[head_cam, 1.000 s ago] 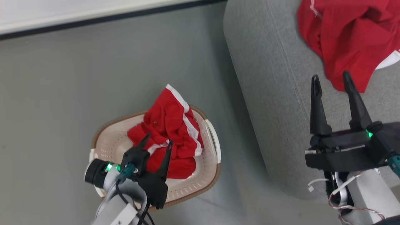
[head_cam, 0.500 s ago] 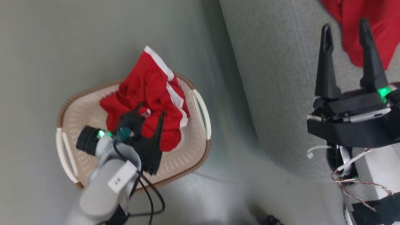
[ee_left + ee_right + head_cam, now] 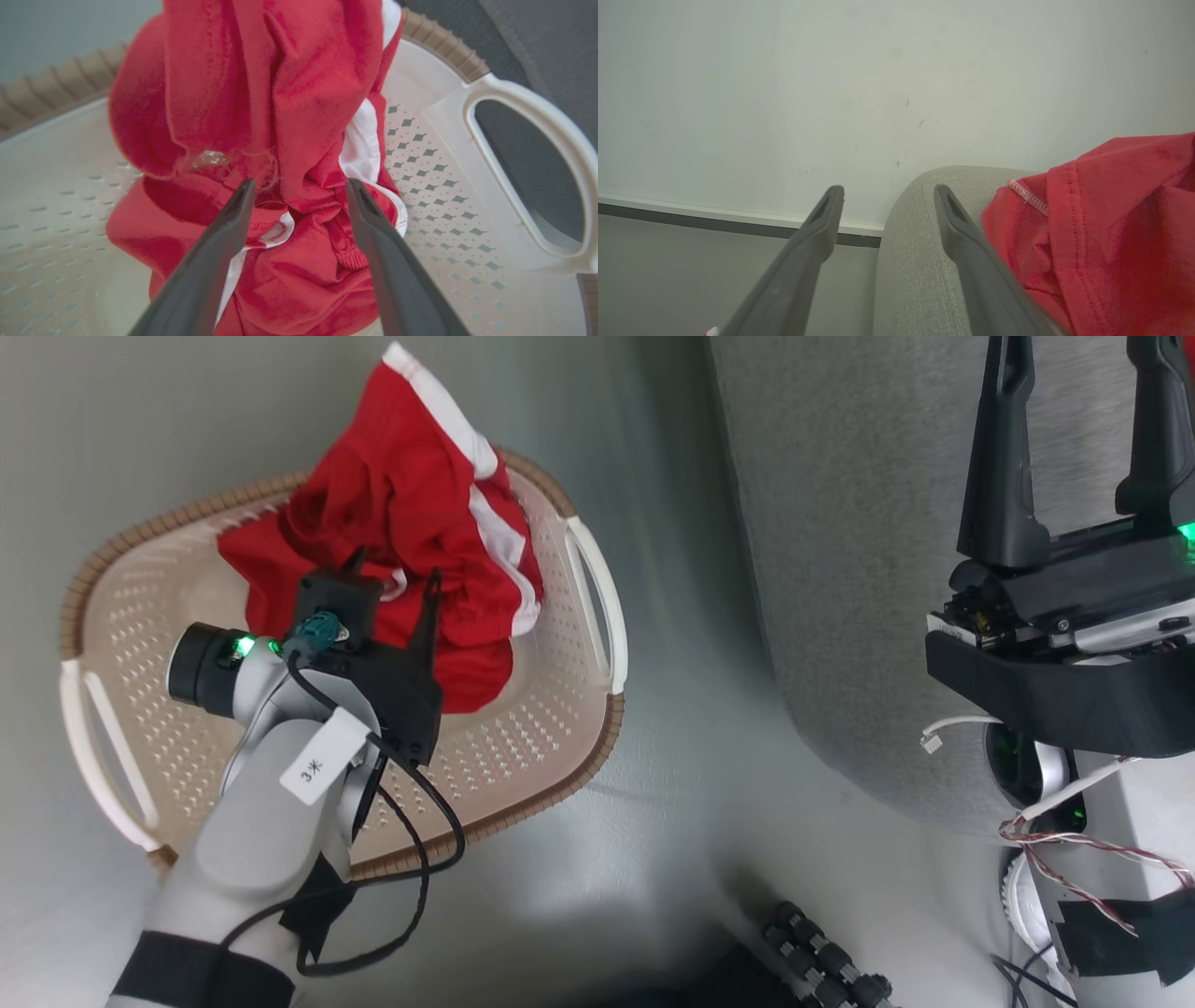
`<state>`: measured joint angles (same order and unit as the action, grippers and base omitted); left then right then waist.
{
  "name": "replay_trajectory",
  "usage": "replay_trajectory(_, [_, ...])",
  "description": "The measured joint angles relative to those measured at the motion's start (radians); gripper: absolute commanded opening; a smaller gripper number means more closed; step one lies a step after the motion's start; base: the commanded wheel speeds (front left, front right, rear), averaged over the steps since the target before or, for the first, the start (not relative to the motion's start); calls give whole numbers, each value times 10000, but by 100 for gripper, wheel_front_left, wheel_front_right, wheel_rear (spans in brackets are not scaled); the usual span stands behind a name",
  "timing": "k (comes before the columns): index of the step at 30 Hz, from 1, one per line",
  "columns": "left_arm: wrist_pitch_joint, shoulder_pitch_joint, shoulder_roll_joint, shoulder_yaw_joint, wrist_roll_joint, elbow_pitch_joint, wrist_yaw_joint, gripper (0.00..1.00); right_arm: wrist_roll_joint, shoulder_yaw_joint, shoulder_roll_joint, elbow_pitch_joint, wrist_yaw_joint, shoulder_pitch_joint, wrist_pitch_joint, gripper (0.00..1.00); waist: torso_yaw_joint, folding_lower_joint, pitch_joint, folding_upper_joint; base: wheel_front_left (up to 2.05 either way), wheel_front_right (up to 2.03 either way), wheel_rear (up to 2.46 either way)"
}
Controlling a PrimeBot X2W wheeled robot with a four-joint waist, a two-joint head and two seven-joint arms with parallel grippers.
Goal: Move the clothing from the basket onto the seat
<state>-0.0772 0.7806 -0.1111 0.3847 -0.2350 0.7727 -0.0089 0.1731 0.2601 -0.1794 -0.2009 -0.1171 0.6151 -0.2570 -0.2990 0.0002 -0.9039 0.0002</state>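
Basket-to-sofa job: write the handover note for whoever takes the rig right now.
Left gripper: open, fingers poised over the red white-striped garment in the cream perforated plastic basket; nothing gripped.
Right gripper: open, empty, above the grey fabric sofa.
Done: one red garment lies on the sofa.
Left: close on the basket garment, lift it, lay it on the sofa.

Head view crops right tool (image 3: 1075, 373) tips at top; right wrist view crops clothing (image 3: 1111, 242) on seat (image 3: 915, 261)
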Motion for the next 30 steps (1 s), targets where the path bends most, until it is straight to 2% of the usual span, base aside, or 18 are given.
replay_trajectory(8, [-222, 698, 21, -221, -36, 602, 12, 100, -165, 31, 61, 19, 44, 128, 0, 100, -86, -1, -662, 0, 0, 0, 0])
replay_trajectory(18, [-493, 1641, 186, -203, -75, 1103, -19, 100, -291, 56, 92, 69, 117, 160, 0, 100, -161, -1, -898, -1, 0, 0, 0])
replay_trajectory(19, [-508, 1707, 209, -198, -75, 1172, -98, 91, -330, 56, 107, 86, 117, 163, 0, 100, -168, -1, -909, -2, 0, 0, 0])
replay_trajectory(20, [-577, 1755, 230, -194, -77, 1225, -102, 45, -337, 58, 119, 104, 117, 168, 0, 100, -174, -2, -919, -2, 0, 0, 0])
replay_trajectory(21, [-596, 1786, 244, -188, -77, 1273, -148, 15, -337, 58, 127, 117, 117, 174, 0, 100, -177, -2, -926, -3, 0, 0, 0])
replay_trajectory(22, [-671, 1801, 255, -176, -88, 1310, -211, 0, -337, 52, 130, 136, 117, 182, 0, 100, -178, -2, -930, -2, 0, 0, 0])
replay_trajectory(30, [-1264, 1746, 445, 102, -182, 1574, -629, 0, -349, -180, 123, 504, 117, 189, 0, 100, 0, -2, -766, -2, 0, 0, 0])
